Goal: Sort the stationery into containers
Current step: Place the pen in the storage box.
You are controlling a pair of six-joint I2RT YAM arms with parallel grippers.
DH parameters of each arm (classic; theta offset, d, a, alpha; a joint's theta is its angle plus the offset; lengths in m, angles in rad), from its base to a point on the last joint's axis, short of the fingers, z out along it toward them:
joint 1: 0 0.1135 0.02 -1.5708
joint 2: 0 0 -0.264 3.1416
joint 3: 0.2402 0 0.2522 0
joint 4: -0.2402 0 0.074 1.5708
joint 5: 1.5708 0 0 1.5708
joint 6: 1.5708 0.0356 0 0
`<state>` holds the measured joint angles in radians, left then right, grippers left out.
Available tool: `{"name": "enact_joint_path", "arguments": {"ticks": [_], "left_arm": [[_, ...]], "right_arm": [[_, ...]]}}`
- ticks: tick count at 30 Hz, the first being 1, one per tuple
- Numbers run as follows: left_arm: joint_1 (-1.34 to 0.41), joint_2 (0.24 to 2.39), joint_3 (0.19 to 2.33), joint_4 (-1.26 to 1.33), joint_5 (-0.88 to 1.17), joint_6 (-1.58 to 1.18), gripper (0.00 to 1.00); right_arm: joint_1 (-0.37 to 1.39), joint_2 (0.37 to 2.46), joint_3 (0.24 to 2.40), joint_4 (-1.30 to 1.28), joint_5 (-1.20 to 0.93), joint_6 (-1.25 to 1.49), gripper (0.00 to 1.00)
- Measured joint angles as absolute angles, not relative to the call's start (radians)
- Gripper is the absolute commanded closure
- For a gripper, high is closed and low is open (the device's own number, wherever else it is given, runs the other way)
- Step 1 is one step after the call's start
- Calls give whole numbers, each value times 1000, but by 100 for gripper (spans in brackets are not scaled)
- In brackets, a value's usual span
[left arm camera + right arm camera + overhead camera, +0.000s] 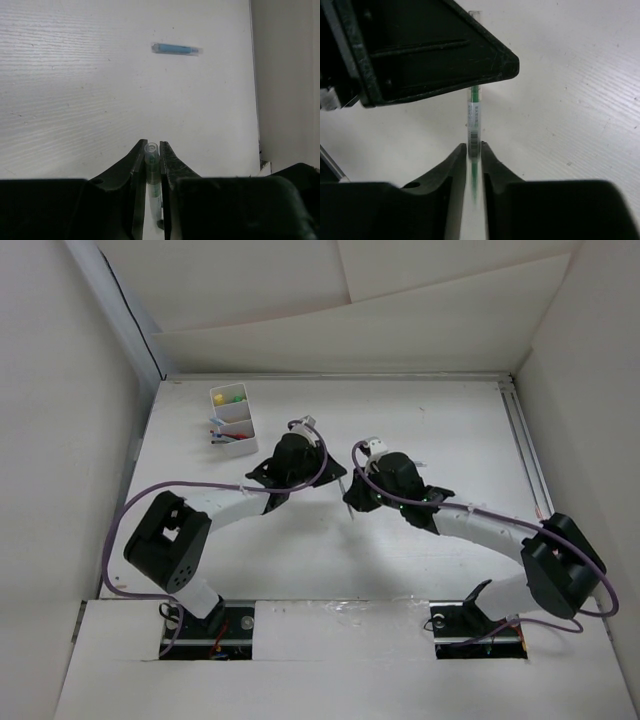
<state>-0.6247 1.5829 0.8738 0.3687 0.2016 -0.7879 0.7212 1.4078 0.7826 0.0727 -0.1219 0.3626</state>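
A: Left gripper [152, 148] clamped tight on the green pen [151, 157], which has a clear barrel and a green core. Right gripper [474, 151] sits narrow round the same pen; whether it presses, I cannot tell.

B: A handover above mid-table, I judge. Next, the right must let go and the left carry the pen to the box [238, 447], far left. A teal pen [177, 49] lies loose on the table [75, 75].

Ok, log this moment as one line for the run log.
step: handover | left gripper: shut on clear plastic green-ink pen | right gripper: shut on same pen | teal-blue pen: lying on white table
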Motion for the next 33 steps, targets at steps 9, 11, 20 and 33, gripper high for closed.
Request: {"name": "enact_joint_path", "arguments": {"ticks": [9, 11, 20, 33], "left_arm": [[-587, 1554, 886, 317, 121, -783, 100], [-569, 1532, 907, 284, 73, -776, 100], [-540, 1421, 1064, 199, -288, -726, 100], [-263, 1568, 1227, 152, -687, -685, 100]], "right_arm": [[698, 1211, 699, 79, -103, 365, 36], [678, 1139, 670, 80, -95, 372, 35], [593, 956, 597, 90, -47, 410, 34], [574, 936, 588, 82, -41, 426, 34]]}}
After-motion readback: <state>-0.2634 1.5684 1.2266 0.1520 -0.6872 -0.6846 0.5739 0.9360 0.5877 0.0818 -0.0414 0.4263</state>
